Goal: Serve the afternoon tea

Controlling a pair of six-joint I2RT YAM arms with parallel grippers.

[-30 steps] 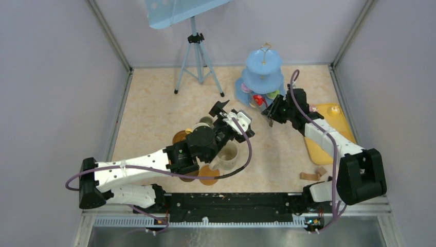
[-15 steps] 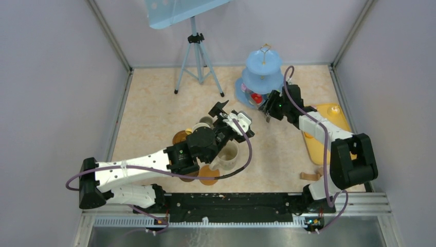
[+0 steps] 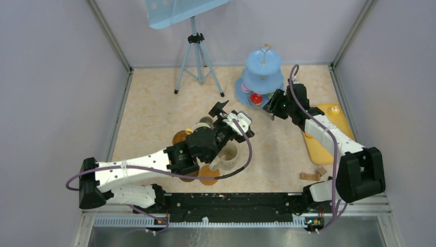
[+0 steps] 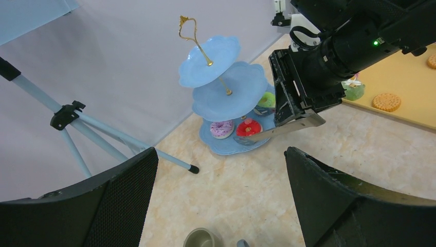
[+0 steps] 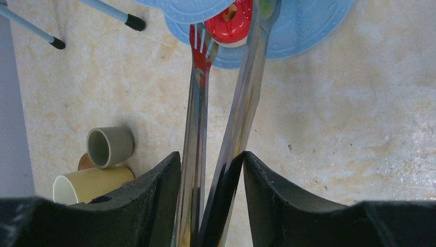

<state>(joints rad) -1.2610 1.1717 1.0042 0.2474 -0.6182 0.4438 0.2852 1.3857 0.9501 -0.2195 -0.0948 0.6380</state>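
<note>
Saw a table (image 3: 154,103) walled in grey, a tripod (image 3: 198,56) at its far left; saw the stand (image 3: 263,72) at the far side, right of centre, and a tray (image 3: 320,149) along the right edge, near the stand but apart from it; found the left gripper (image 3: 231,114) mid-table, above the mugs, fingers spread wide and holding nothing; found the right gripper (image 3: 275,105) just beside the stand's bottom tier, pinching the tongs (image 5: 198,128) between its fingers; noted the cream mug (image 3: 228,154) under the left arm, the yellow mug (image 5: 87,180) just beside a grey mug (image 5: 109,146) farther back; noted the tongs' tips slightly parted at the red cake (image 5: 229,23) on the bottom tier; could not tell touching from not; spotted coasters (image 3: 208,177), one at the cream mug's near side, another left of the mugs; spotted a pink cake (image 4: 222,128) and a green cake (image 4: 266,100) on that same tier, the red cake between them.
</note>
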